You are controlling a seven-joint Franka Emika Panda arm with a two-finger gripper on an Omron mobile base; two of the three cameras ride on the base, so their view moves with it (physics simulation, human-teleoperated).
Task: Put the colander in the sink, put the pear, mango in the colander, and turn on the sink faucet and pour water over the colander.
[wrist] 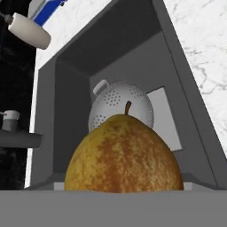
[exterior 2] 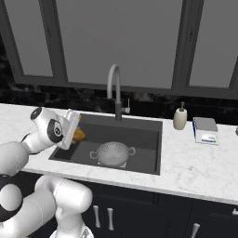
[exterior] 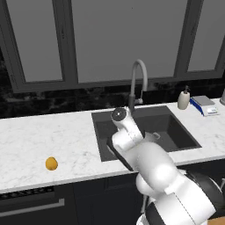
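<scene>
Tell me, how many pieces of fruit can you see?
2. The mango lies on the counter left of the sink. The pear is at the robot's gripper, over the sink's left edge.

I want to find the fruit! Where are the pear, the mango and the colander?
pear (wrist: 124, 155), hand view, middle of its brown-yellow skin.
mango (exterior: 51, 164), left base view, middle of the orange fruit on the counter.
colander (exterior 2: 113, 153), right base view, its holed dome.

1. Round dome-shaped colander: pale grey-white, dotted with small holes.
2. Held pear: mottled brown-olive and yellow.
3. Small round mango: orange-yellow.
4. Rectangular sink basin: dark grey.
</scene>
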